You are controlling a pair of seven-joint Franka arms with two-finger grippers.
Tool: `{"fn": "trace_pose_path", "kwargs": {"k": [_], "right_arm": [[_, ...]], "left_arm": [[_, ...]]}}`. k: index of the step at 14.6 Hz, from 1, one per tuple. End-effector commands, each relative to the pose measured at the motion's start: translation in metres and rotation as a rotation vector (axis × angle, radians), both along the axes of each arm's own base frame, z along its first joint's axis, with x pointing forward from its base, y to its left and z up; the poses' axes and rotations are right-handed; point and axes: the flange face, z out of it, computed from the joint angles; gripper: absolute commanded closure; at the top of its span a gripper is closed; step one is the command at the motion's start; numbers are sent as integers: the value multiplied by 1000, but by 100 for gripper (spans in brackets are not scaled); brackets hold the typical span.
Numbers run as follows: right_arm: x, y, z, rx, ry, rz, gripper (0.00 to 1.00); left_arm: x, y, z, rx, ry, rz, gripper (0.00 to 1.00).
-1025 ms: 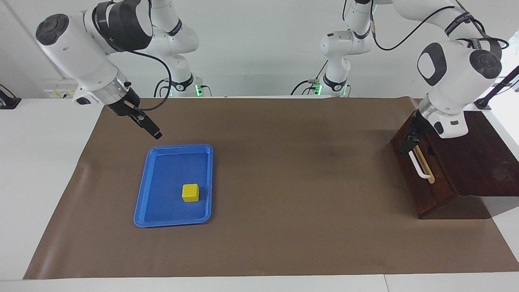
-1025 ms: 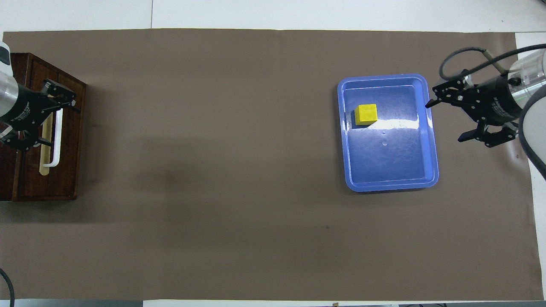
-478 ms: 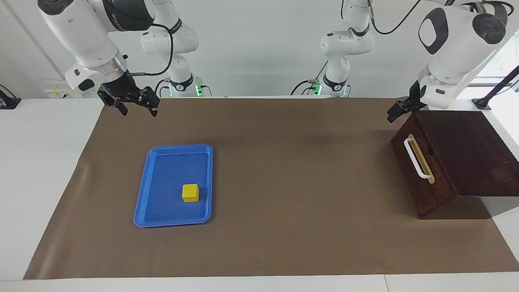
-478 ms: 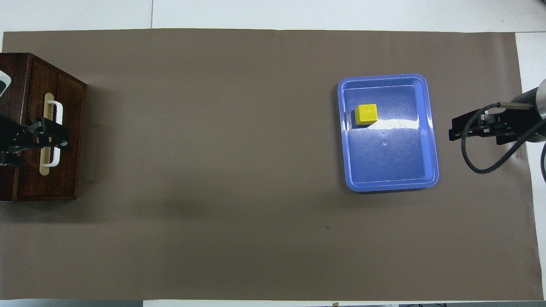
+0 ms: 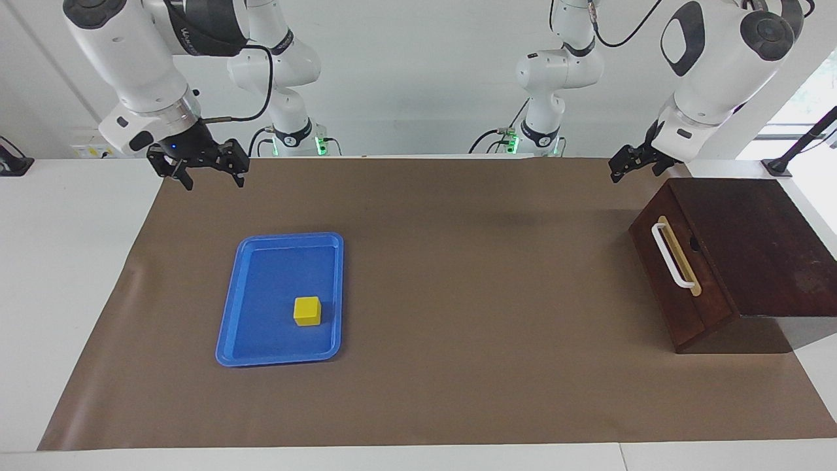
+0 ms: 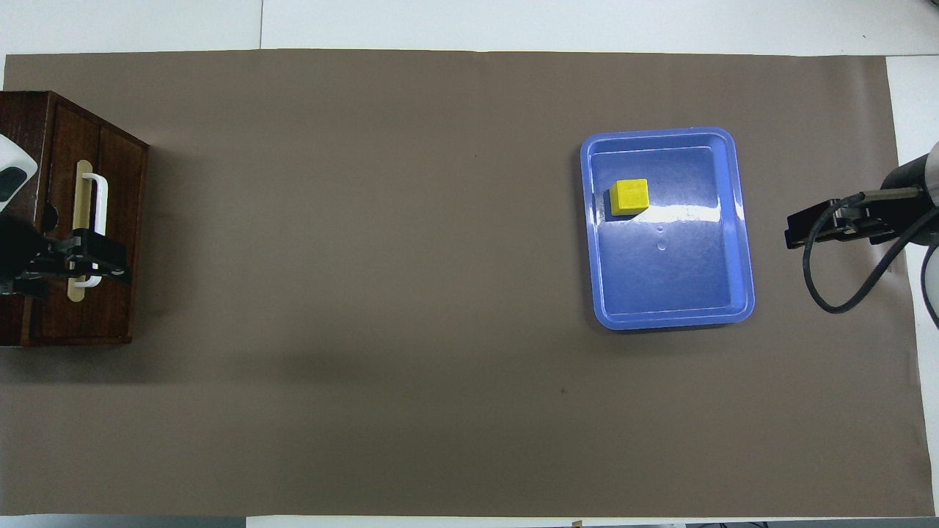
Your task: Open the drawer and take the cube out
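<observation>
The drawer (image 5: 683, 288) is shut in its dark wooden cabinet at the left arm's end of the table, with its white bar handle (image 5: 672, 256) free; it also shows in the overhead view (image 6: 117, 220). The yellow cube (image 5: 307, 311) sits in a blue tray (image 5: 261, 275) toward the right arm's end, also seen from overhead (image 6: 630, 196). My left gripper (image 5: 624, 171) is open and empty, raised in the air by the cabinet's corner nearest the robots. My right gripper (image 5: 210, 182) is open and empty, raised by the tray's outer side, away from the cabinet.
A brown mat (image 5: 471, 294) covers the table. The blue tray (image 6: 675, 286) holds only the cube. The cabinet's top (image 5: 752, 242) is a dark flat board.
The left gripper has lifted off the drawer handle and drawn back toward the robots. The right gripper has risen and drawn back from the tray. Drawer and cube have not moved.
</observation>
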Motion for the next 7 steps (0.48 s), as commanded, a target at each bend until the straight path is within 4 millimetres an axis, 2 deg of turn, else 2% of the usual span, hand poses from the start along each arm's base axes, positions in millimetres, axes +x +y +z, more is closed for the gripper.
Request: {"fn": "trace_pose_path", "kwargs": {"k": [1, 3, 7], "right_arm": [[-4, -2, 0, -21, -14, 27, 0], [-4, -3, 0, -21, -14, 27, 0], [-4, -4, 0, -21, -14, 27, 0]], "left_arm": [[0, 0, -4, -11, 8, -24, 0], [1, -4, -8, -17, 25, -46, 0], [-1, -11, -1, -17, 32, -61, 0]]}}
